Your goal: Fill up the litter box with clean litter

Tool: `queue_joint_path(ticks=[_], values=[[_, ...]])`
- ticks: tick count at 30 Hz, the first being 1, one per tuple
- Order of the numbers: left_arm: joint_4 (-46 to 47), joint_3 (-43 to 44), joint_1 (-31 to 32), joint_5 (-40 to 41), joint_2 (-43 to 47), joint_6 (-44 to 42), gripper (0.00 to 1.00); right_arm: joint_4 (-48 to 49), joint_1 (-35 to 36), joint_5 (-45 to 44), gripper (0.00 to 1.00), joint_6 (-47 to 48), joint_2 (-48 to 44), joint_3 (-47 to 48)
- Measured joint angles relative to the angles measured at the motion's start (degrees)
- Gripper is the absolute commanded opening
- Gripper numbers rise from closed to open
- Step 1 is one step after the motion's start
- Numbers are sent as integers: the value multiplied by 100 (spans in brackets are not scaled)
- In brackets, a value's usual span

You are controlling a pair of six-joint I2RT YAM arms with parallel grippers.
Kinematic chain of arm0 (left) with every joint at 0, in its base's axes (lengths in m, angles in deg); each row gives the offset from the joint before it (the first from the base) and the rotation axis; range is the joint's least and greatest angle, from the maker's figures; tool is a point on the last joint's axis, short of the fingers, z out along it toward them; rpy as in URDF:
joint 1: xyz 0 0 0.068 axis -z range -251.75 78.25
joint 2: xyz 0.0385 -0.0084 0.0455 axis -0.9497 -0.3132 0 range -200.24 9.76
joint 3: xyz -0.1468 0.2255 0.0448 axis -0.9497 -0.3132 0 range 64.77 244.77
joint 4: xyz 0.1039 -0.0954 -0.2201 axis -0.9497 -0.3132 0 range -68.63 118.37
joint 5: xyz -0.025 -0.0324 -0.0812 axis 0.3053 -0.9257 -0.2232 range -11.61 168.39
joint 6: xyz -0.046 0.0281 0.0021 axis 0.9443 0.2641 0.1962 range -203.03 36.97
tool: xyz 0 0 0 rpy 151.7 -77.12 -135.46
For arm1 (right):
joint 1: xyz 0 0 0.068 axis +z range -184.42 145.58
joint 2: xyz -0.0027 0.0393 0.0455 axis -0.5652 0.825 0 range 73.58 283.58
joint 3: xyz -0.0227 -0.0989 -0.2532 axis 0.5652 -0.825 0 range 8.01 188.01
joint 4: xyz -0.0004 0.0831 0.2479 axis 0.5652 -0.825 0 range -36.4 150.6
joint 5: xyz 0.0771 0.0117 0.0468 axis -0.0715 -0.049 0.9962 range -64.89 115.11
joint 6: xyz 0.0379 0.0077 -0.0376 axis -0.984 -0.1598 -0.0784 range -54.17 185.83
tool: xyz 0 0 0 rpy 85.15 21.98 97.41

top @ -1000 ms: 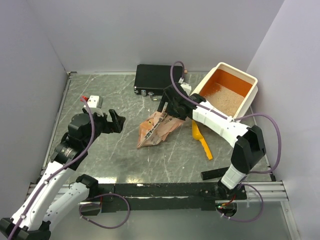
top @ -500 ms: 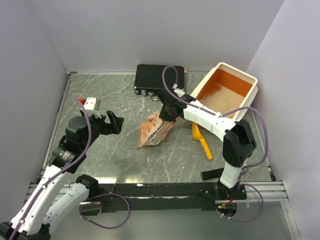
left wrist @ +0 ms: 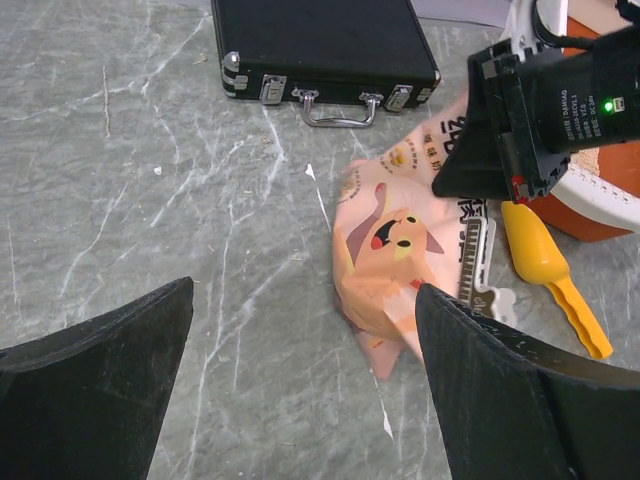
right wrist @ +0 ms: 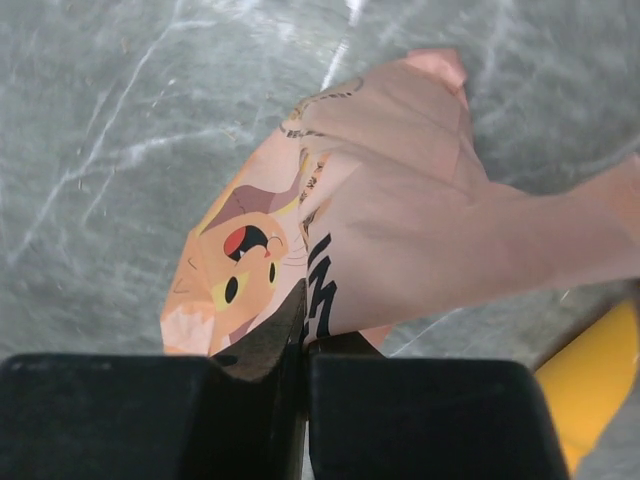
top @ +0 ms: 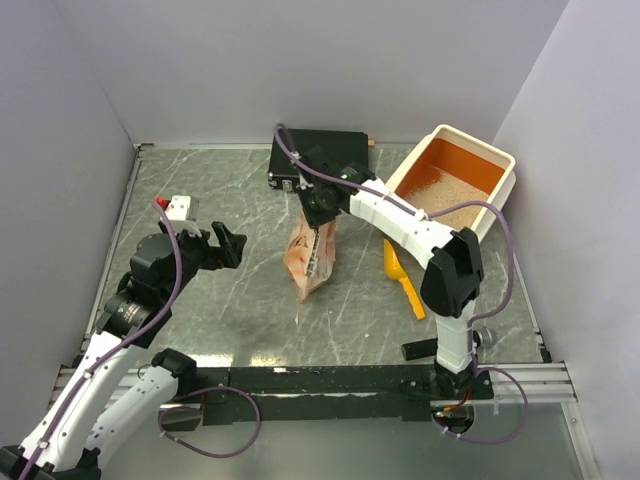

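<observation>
The litter box stands at the back right, cream rim around an orange inside. Clean litter lies in its near half. My right gripper is shut on the top edge of the crumpled orange printed paper bag, which hangs upright in front of the black case, its bottom near the table. The right wrist view shows the jaws pinched on the bag's paper. My left gripper hovers open to the bag's left, and its view shows the bag just ahead.
A flat black case lies at the back centre, right behind the bag. A yellow-orange scoop lies between the bag and the litter box. A black strip rests near the front right edge. Grey walls enclose the table on three sides.
My right gripper has shut on the bag's top and swung left toward the case, pulling the bag from lying slumped to hanging upright. The left arm has barely moved.
</observation>
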Motion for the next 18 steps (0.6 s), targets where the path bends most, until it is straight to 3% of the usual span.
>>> queue_joint_path(ticks=[6, 15, 18], values=[[-2, 0, -2, 39, 2, 2, 97, -205, 164, 901, 0, 1753, 369, 706], [-4, 0, -2, 103, 153, 2, 97, -839, 706, 1998, 0, 3552, 752, 1499], [-4, 0, -2, 136, 177, 4, 97, -693, 807, 2076, 45, 3698, 940, 1451]])
